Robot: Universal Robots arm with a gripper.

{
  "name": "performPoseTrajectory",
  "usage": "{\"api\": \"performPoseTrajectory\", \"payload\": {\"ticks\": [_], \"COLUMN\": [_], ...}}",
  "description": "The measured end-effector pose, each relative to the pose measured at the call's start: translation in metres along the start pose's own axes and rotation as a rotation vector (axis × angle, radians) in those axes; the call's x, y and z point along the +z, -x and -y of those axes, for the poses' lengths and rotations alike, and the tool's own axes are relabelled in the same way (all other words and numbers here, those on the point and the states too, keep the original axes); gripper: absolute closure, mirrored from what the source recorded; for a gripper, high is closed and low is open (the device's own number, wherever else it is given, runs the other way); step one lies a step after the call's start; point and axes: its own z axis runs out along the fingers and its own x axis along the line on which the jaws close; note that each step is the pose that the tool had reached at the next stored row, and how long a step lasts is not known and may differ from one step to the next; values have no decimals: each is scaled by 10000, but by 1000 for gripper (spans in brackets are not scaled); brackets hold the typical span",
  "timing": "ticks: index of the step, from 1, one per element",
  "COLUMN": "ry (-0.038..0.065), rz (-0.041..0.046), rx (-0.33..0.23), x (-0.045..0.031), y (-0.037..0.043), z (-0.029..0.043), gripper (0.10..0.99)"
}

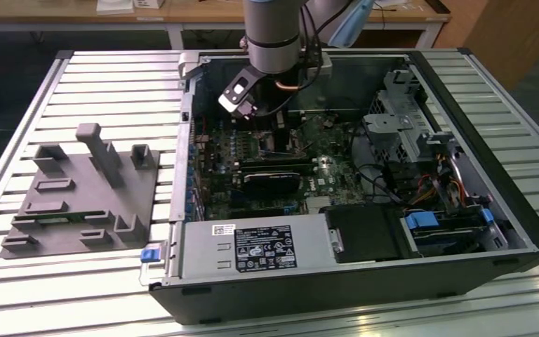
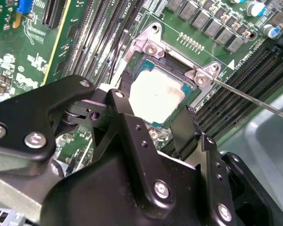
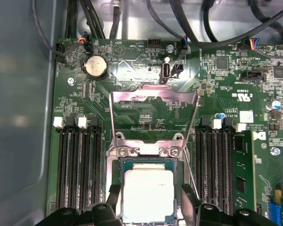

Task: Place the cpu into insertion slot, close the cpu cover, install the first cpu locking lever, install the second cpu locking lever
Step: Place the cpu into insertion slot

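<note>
The black gripper (image 2: 154, 101) is nearest, its two fingers (image 2: 184, 126) spread apart and holding nothing. The cpu (image 3: 148, 194) lies flat right between them, down in the insertion slot (image 3: 107, 176), and the first wrist view shows a small gap on each side. The cpu cover (image 3: 155, 94) stands up open on the far side of the slot from the gripper (its hinge runs along that far edge). The chip's near edge shows between the fingers, but it is hard to tell if the chip sits fully flat. In the exterior view the arm (image 1: 271, 35) blocks the slot.

Bright even light, glare on slatted table (image 1: 64, 305), mild blur
</note>
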Motion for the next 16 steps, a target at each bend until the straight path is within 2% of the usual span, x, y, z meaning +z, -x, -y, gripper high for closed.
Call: {"api": "performPoseTrajectory", "payload": {"ticks": [8,9,10,11,13,14,15,16], "ry": [1,1,1,1,1,1,1,1], "rz": [-1,-1,-1,-1,-1,0,-1,-1], "rx": [-1,0,0,0,0,0,0,0], "x": [-20,-21,-22,-22,-23,-24,-25,-25], "y": [0,0,0,0,0,1,0,0], "z": [-2,-2,-2,-3,-3,-3,-3,-3], "gripper": [478,494,553,553,675,675,729,729]}}
